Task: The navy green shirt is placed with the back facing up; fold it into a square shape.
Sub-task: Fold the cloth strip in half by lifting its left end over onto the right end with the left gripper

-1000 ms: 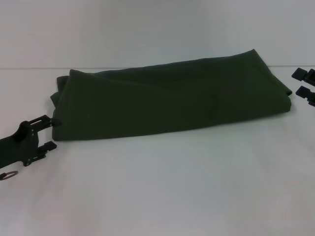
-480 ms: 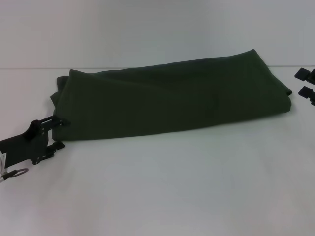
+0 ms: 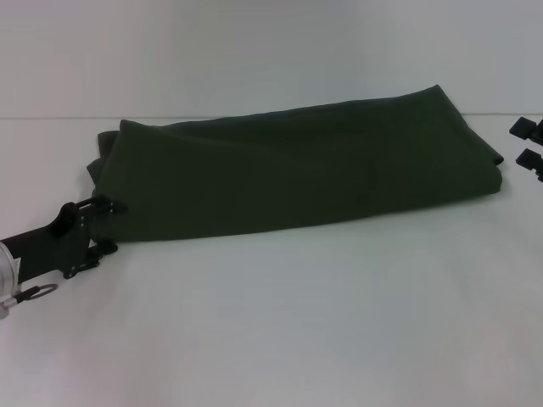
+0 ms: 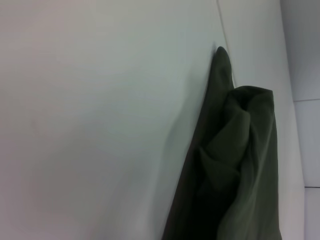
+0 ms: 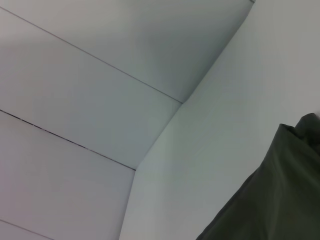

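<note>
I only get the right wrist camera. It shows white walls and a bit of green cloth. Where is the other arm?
Observer: The left pincer is at the left end of the navy green shirt, open, with one finger at the cloth's near corner.
Operator: Is the shirt all spread out?
Observer: No. It lies as a long folded band across the table, and the left wrist view shows bunched layers at that end.
Operator: Where is my own pincer?
Observer: The right pincer is open at the right edge of the head view, beside the shirt's right end and not touching it.
</note>
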